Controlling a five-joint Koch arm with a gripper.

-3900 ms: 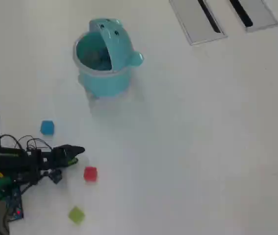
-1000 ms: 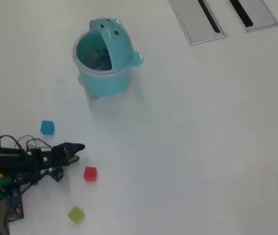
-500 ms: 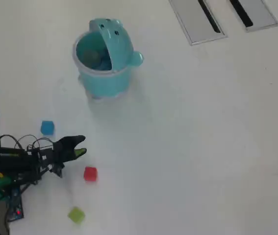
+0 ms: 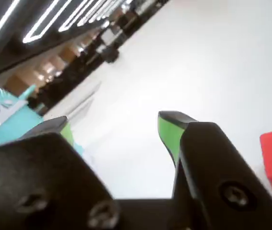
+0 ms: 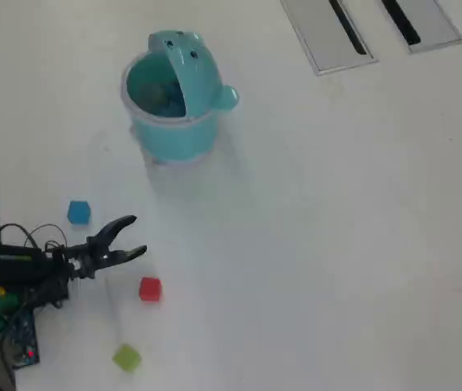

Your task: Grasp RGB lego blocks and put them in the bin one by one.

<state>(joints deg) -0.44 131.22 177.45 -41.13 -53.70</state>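
Since a second ago the claw (image 5: 135, 236) has stayed open, empty, lower left overhead. Biggest first: white bench (image 5: 336, 244), teal bin (image 5: 173, 94) upper left, lid up. Red block (image 5: 150, 289) sits just below-right; I'd drop straight over it, then pinch.

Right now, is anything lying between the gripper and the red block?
No. In the overhead view, only bare white table separates the open gripper from the red block.

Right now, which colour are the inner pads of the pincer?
Bright green, on the black pincer; the wrist view shows one pad best.
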